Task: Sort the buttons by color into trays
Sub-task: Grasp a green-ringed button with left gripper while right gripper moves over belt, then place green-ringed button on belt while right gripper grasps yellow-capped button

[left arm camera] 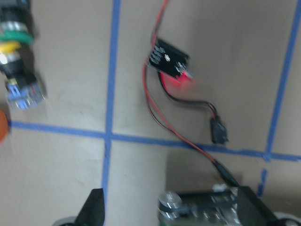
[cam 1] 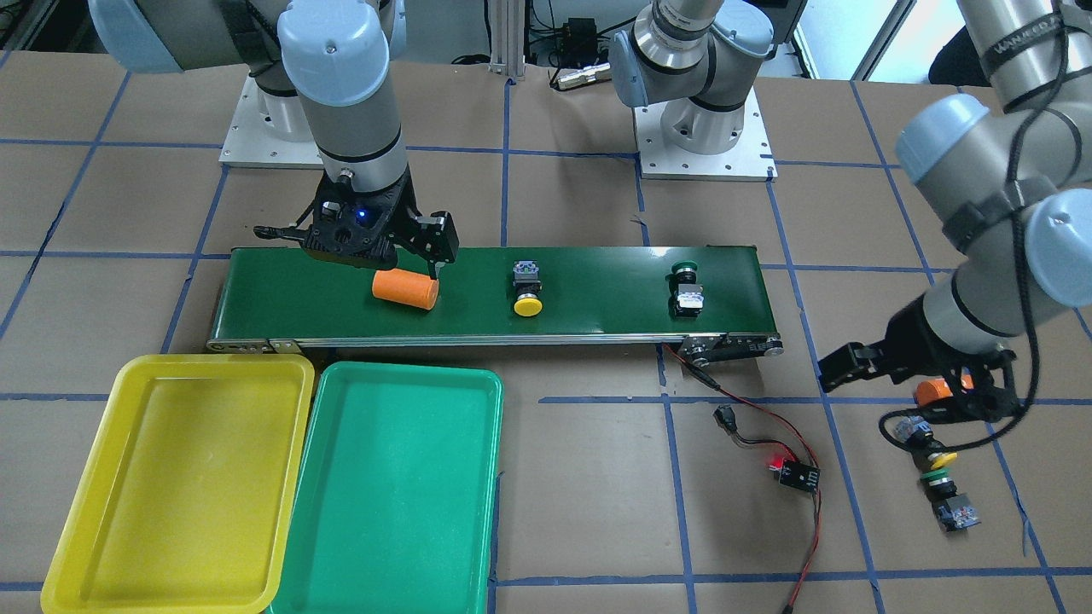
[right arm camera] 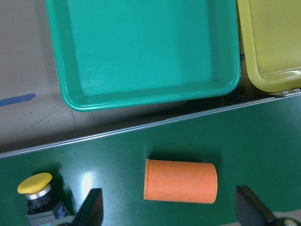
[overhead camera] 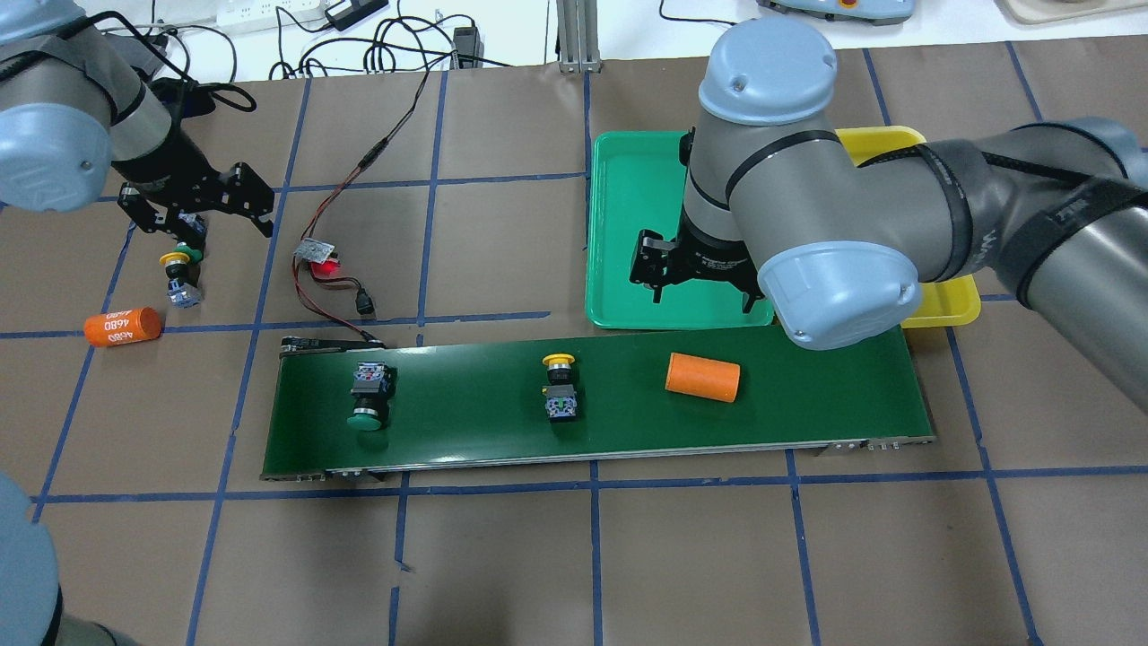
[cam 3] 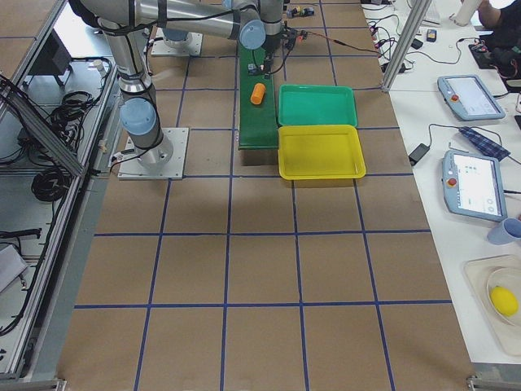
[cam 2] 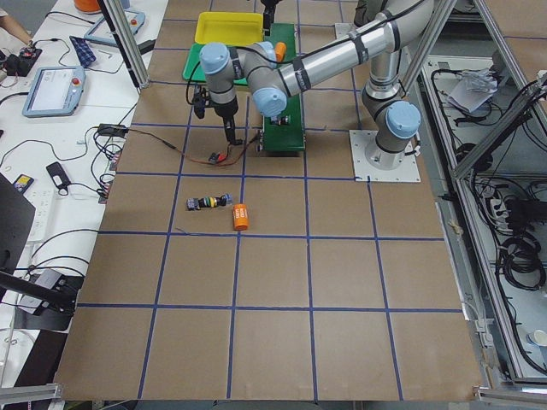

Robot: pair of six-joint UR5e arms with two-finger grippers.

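Brown gridded table (overhead camera: 538, 556). Right gripper (overhead camera: 700, 285) wide open, empty, over orange cylinder (overhead camera: 702, 377) on belt (overhead camera: 466, 422); left gripper (overhead camera: 202, 220) wide open, empty, near table's left end. Counted: four buttons (overhead camera: 558, 361) (overhead camera: 366, 417) (overhead camera: 175, 260) (overhead camera: 188, 248), two trays (cam 1: 171, 486) (cam 1: 392, 495), two cylinders (overhead camera: 123, 327).

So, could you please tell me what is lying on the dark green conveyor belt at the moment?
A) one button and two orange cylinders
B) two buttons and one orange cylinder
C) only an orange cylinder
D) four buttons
B: the belt carries a green-capped button, a yellow-capped button and one orange cylinder, while the other two buttons lie off it.
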